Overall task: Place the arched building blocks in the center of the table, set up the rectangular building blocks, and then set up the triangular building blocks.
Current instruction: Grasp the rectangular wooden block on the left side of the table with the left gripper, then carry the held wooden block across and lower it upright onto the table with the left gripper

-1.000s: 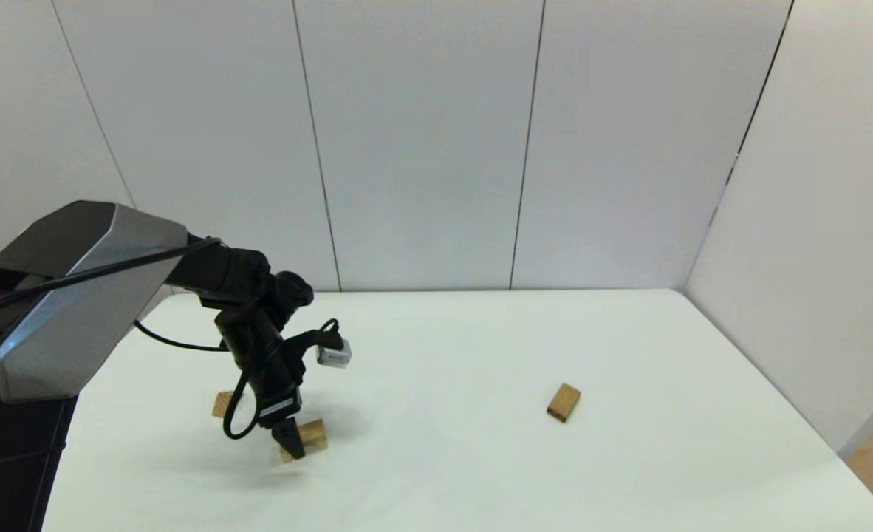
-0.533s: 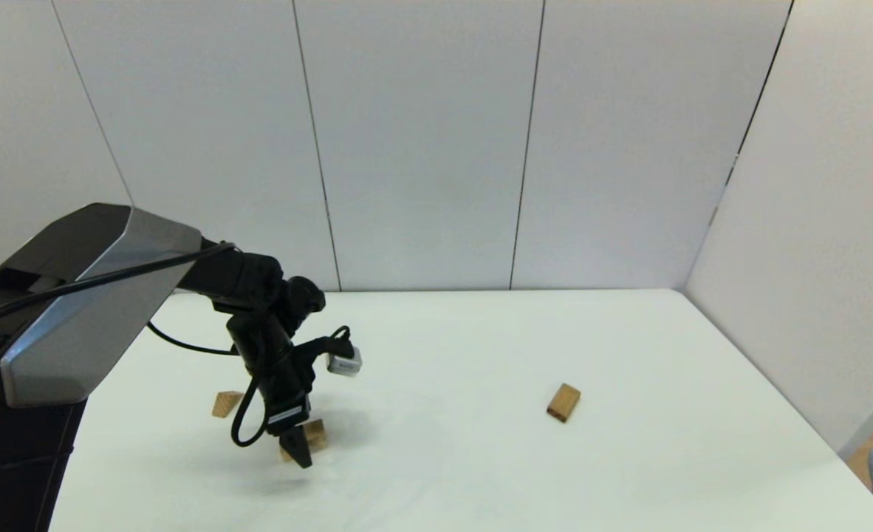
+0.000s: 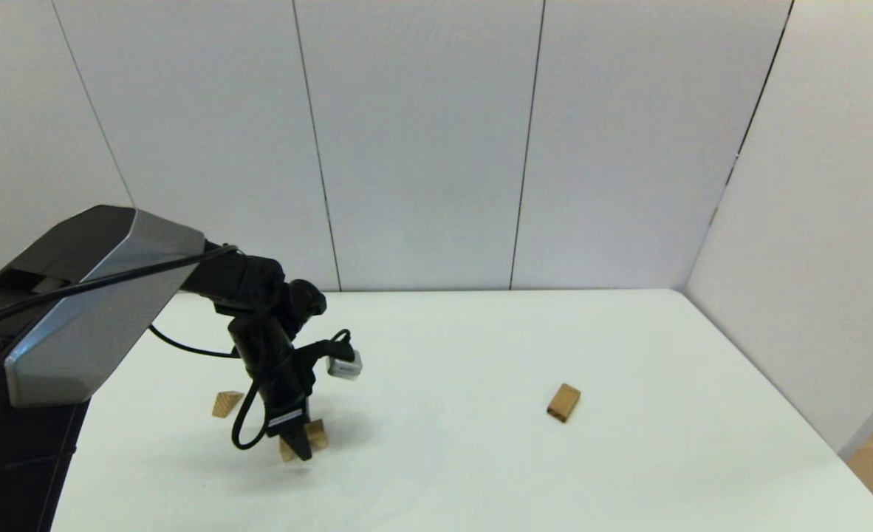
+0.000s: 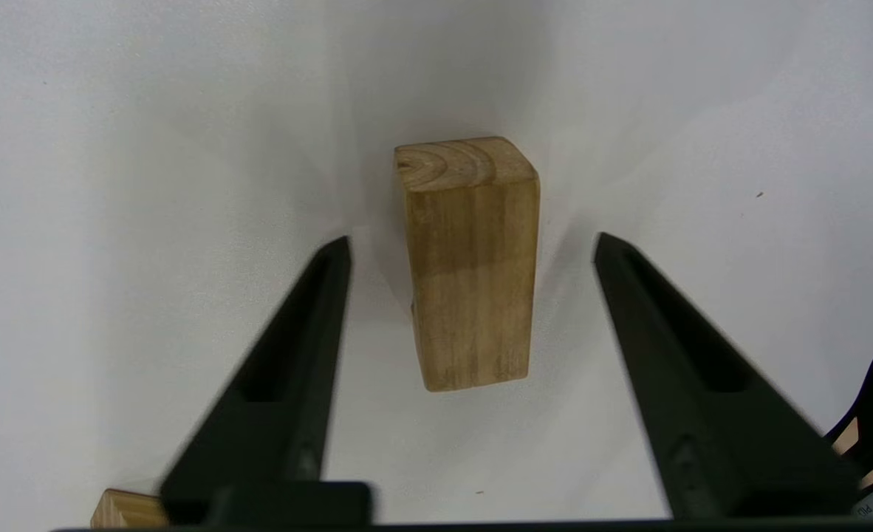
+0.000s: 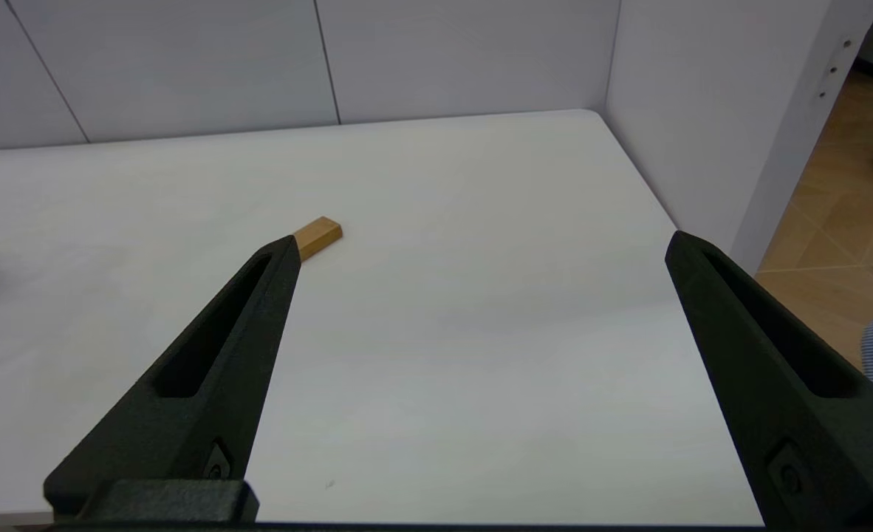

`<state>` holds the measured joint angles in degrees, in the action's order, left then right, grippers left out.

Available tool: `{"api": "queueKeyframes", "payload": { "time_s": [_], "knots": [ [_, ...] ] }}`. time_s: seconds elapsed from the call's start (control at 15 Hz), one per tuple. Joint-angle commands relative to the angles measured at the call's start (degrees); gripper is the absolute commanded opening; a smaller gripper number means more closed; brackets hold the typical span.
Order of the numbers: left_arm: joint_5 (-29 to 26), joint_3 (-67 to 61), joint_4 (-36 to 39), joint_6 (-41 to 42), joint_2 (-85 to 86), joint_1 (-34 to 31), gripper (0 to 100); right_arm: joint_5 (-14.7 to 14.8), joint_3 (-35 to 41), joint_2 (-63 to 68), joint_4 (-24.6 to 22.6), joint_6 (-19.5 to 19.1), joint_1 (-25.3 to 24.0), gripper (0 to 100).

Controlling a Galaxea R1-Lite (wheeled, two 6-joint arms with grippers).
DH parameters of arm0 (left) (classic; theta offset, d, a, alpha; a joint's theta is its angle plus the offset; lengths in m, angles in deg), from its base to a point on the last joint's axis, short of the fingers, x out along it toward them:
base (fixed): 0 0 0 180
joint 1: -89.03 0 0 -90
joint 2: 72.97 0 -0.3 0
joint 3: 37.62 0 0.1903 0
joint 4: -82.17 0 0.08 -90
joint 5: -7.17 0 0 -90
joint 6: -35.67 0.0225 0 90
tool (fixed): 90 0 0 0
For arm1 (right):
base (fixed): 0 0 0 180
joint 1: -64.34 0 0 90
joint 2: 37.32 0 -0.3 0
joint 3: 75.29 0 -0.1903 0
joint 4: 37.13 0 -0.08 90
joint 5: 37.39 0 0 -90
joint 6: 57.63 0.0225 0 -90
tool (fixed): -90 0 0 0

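At the lower left of the head view, the left gripper (image 3: pixel 298 447) points down over the arched block (image 4: pixel 470 258), which lies on the white bench (image 3: pixel 481 458). Its jaws stand wide open on either side of the block, not touching it. The triangular block (image 3: pixel 224 403) lies just left of there. The flat rectangular block (image 3: pixel 563 402) lies right of centre, well apart. The right gripper (image 5: pixel 481 251) hovers above the bench with jaws wide open and empty.

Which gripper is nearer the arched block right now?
Left. The left gripper hangs open directly over the arched block, fingers on either side. The right gripper is open, parked far off, out of the head view.
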<state>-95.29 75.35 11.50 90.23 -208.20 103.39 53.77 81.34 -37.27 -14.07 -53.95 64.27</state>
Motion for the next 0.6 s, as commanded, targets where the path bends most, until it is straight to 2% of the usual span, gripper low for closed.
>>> {"api": "queueKeyframes", "payload": {
  "time_s": [0.07, 0.6],
  "knots": [
    [-0.1, 0.0, -0.4, 0.3, 0.0, 0.0, 0, 0.0, 0.0, 0.0, 0.0, 0.0, 0.0, 100],
    [-0.1, 0.8, -0.3, 0.0, 0.6, 0.1, 0, 0.0, 0.0, 0.0, 0.0, 0.0, 0.0, 100]
  ]
}}
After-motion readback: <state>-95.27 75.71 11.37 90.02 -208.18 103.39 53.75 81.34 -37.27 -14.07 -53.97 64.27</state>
